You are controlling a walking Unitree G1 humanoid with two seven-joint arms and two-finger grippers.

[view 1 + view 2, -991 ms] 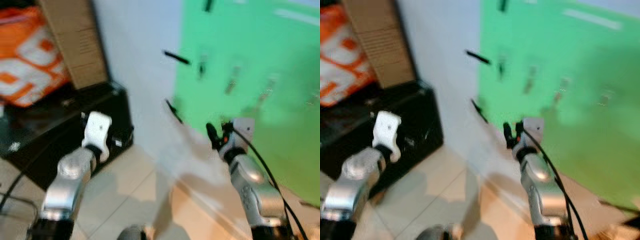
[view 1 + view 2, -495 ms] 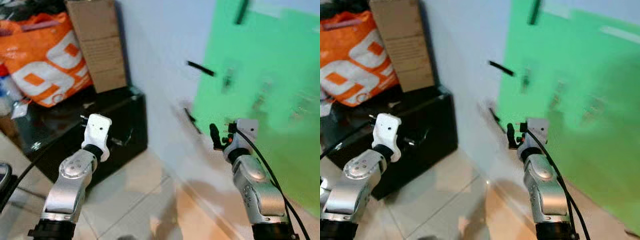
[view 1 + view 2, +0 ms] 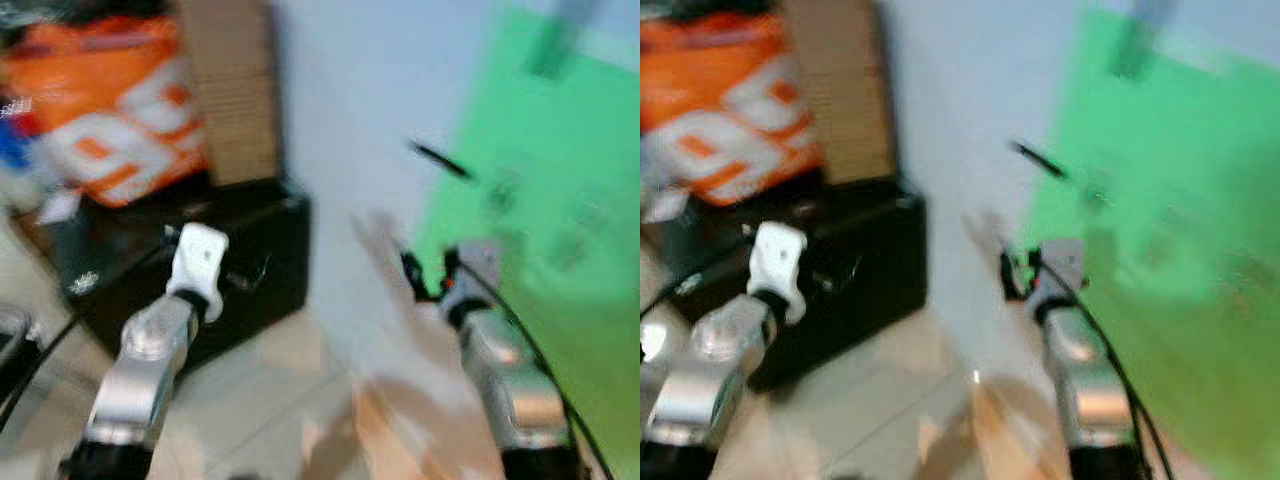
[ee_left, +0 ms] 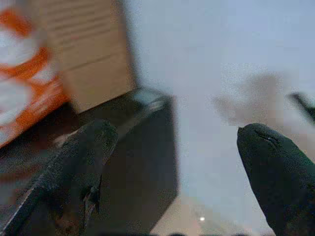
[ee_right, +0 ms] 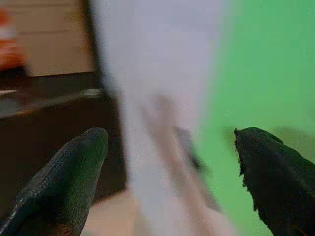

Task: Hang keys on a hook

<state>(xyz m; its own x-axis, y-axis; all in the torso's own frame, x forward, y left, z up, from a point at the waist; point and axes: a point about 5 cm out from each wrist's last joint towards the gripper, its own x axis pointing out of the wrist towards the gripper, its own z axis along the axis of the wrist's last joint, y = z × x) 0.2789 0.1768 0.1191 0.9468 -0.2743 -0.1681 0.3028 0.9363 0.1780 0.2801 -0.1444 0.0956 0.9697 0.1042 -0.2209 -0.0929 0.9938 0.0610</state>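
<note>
While the head views are smearing with motion blur, only coarse layout is reading.

Left gripper: left gripper (image 4: 172,172) is pointing at the white wall (image 3: 350,120) beside a black case (image 3: 250,270); fingers (image 4: 81,167) are spread wide, nothing between them.

Right gripper: right gripper (image 5: 167,177) is facing the seam of white wall and green board (image 3: 540,200); fingers (image 5: 268,167) are wide apart, holding nothing.

Keys: cannot tell where they are; no keys are making themselves out in either gripper or on the floor.

Hook: small clear hooks are sticking out from the green board; they are lying above and ahead of the right gripper.

Nearer arm: right, judging by position; left is well apart, over by the case.

Surface: pale tiled floor (image 3: 260,400).

Room: orange bag (image 3: 110,110) and cardboard box (image 3: 235,90) are sitting on or behind the black case, against the wall.
</note>
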